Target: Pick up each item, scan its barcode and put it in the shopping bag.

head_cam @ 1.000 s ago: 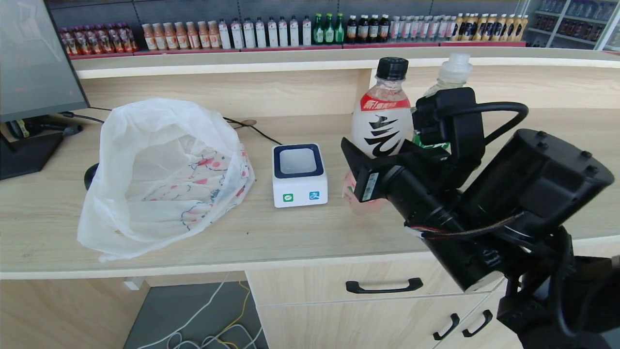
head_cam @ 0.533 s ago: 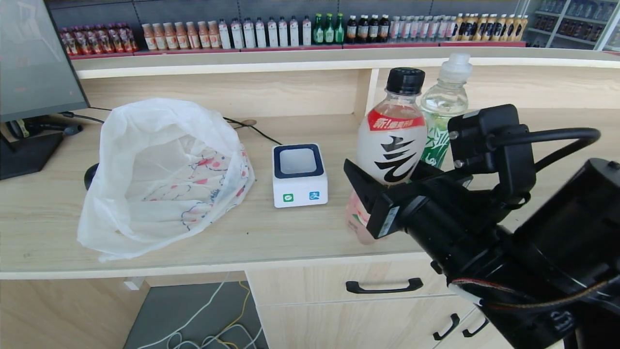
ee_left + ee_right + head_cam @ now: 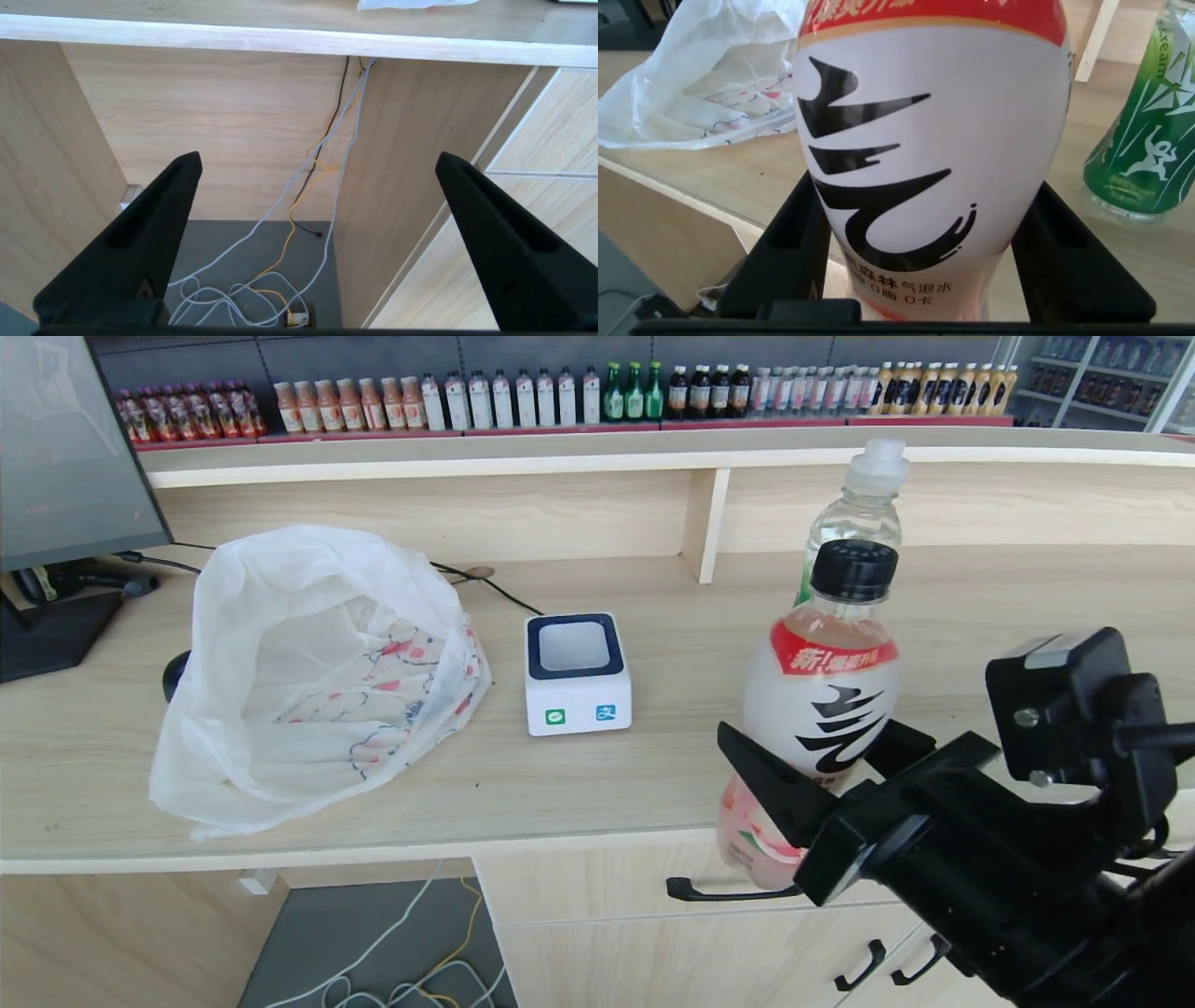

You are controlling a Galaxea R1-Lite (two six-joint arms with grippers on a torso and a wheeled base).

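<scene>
**Desk:** What does the head view give you?

**Me:** I see the right fingers [image 3: 761,775] clamped on the lower body of the peach bottle [image 3: 822,700]; it stands upright in the grip, black cap [image 3: 854,569] on top; its base hangs out past the front edge of the counter [image 3: 579,784], in front of a drawer handle [image 3: 738,893]. The green bottle [image 3: 854,518] stands on the counter just behind it. The scanner [image 3: 577,672] sits mid-counter with its window facing up; the shopping bag [image 3: 317,681] lies to the scanner's left, mouth open, near it but not touching. I also see a monitor [image 3: 65,439] at the far left, and drinks in rows on the back shelf [image 3: 560,397].

**Desk:** And the left wrist view?

**Me:** I see the left fingers [image 3: 140,243] spread wide with nothing between them; they hang below the counter's edge [image 3: 280,33], facing a wooden panel; loose cables [image 3: 280,271] trail down to the floor beneath.

**Desk:** Right wrist view?

**Me:** The peach bottle [image 3: 924,177] sits between the two fingers [image 3: 785,252], one pressed on each side, its white label with the black stroke towards me; the green bottle [image 3: 1148,140] stands on the counter beyond it; the shopping bag [image 3: 719,84] lies farther off on the same counter, well apart from both bottles.
</scene>
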